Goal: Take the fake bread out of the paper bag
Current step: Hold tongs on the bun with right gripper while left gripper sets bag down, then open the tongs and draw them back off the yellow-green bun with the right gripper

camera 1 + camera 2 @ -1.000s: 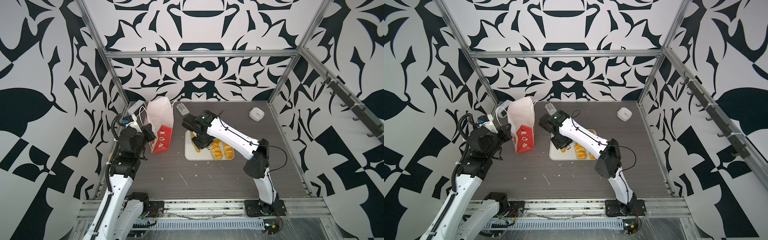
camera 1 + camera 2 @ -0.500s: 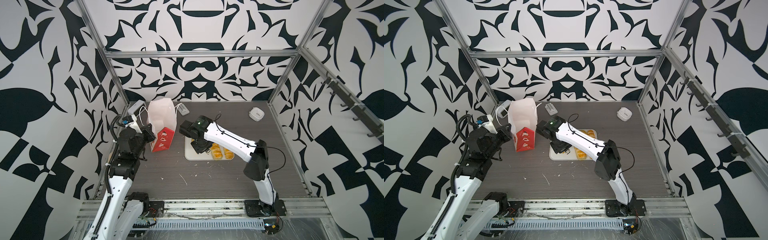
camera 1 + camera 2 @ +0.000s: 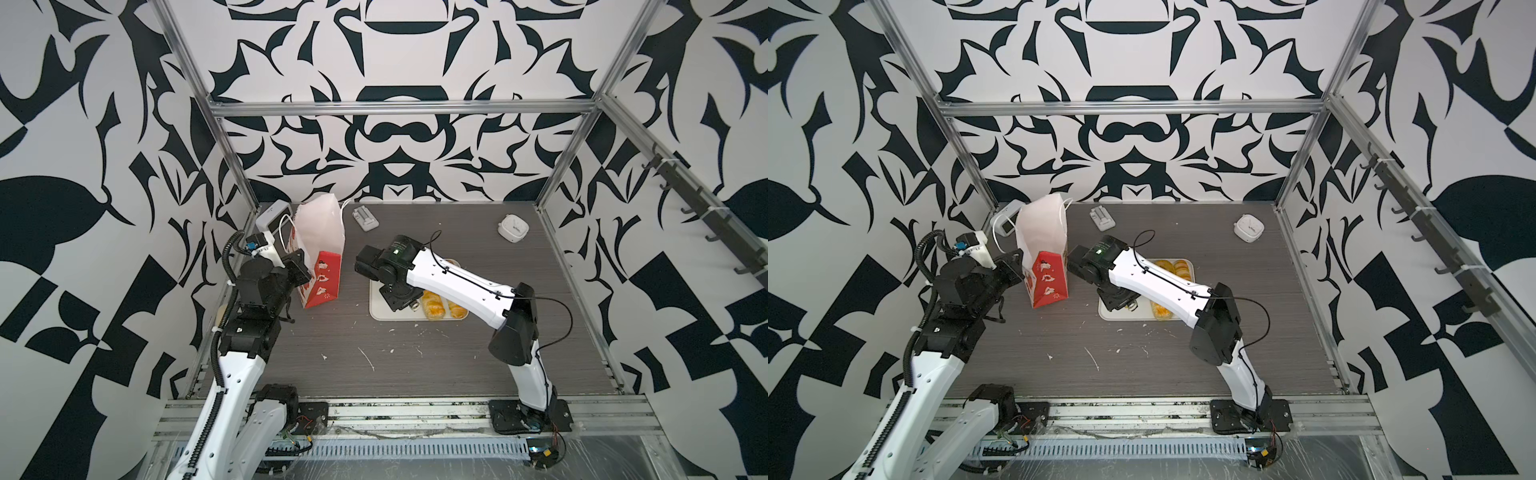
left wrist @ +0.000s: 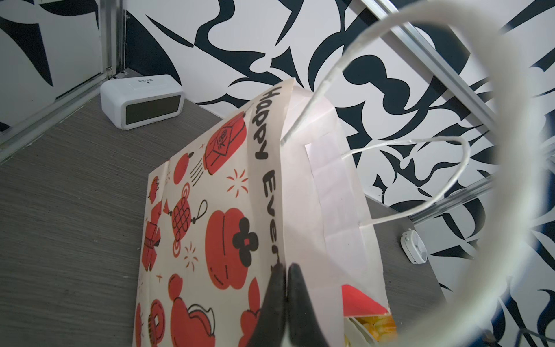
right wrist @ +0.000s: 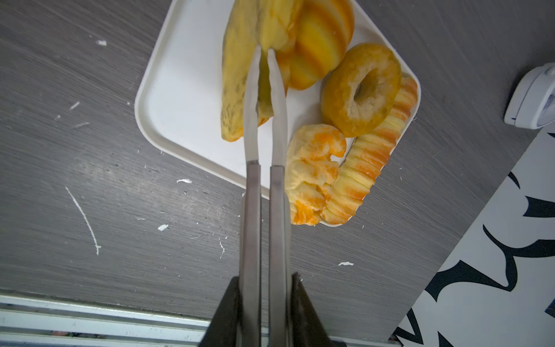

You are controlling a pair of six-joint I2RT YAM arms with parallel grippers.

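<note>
Left gripper [image 4: 286, 269]: closed tight, the bag [image 4: 222, 210] rim pinched between my fingers.
Bag: upright on the table below that pinch, well apart from my right gripper [image 5: 264, 51].
Right gripper: narrow, long tips clamped on a yellow pastry [image 5: 237, 66].
Pastry: between my right tips, over the tray [image 5: 180, 99]; whether it touches the tray, I cannot tell.
Other bread: bun [image 5: 318, 39], bagel [image 5: 336, 105], stick [image 5: 369, 162] and croissant [image 5: 312, 168] lie on the tray, just beside my right fingers.

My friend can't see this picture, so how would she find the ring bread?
Find the white tray on the grey table. The bagel lies on it, right beside a long ridged stick. It alone is a ring with a hole through it.
</note>
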